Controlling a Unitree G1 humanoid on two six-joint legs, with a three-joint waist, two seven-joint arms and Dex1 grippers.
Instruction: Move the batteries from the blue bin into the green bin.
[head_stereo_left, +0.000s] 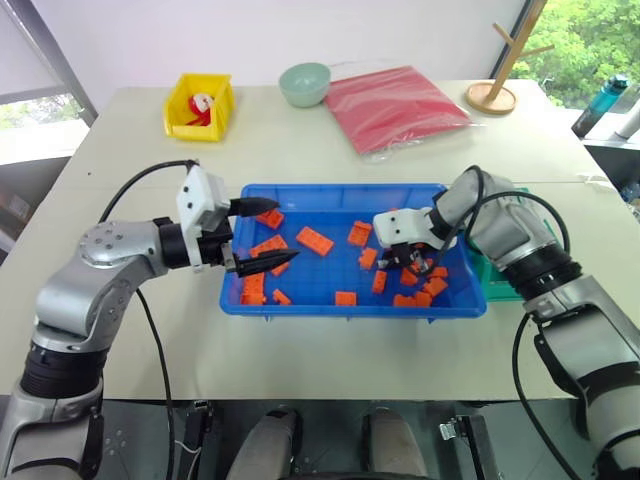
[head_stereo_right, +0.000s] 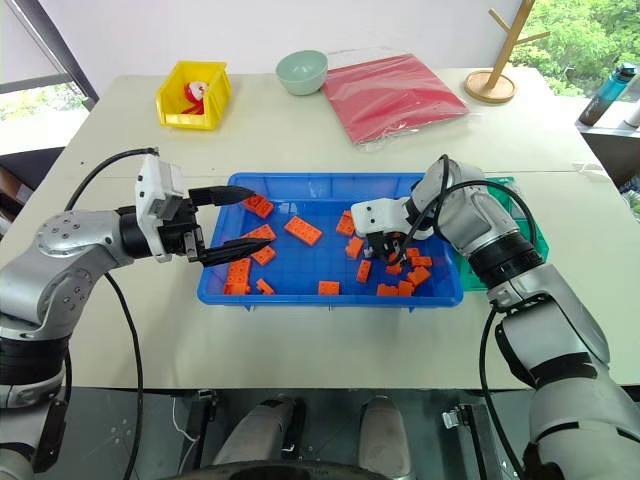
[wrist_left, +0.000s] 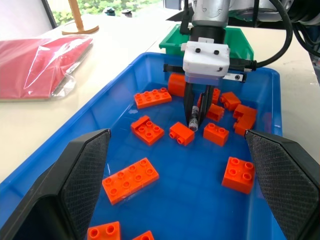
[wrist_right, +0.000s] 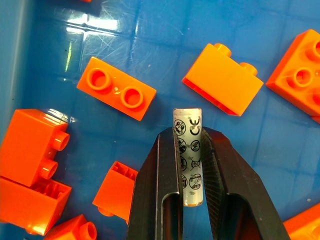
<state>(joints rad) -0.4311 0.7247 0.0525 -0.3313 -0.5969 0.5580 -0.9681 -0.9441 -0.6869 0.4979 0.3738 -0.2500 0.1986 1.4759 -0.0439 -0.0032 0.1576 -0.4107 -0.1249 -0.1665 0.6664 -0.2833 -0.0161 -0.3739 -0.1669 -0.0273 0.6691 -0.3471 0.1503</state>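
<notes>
- Right wrist view: right end effector (wrist_right: 189, 165) clenched on one battery (wrist_right: 188, 150), a grey-silver cylinder with printed symbols, gripped lengthwise between the two black fingers, one end projecting past the fingertips.
- Battery position: over the floor of the blue bin (head_stereo_left: 300, 190), right-hand part, among orange blocks (head_stereo_left: 314, 240); no block touches it in the wrist view.
- Left wrist view: the same right end effector pointing steeply down into the bin, battery at its tips.
- Left end effector (head_stereo_left: 262, 236): released, fingers spread wide, hovering over the left end of the blue bin, holding nothing.
- Green bin (head_stereo_right: 527, 215): on the surface just beside the blue bin's right end, largely hidden behind the right arm.
- Far side of surface: yellow bin (head_stereo_left: 200, 105), pale green bowl (head_stereo_left: 304, 83), red bag (head_stereo_left: 395, 105), wooden stand (head_stereo_left: 495, 95).
</notes>
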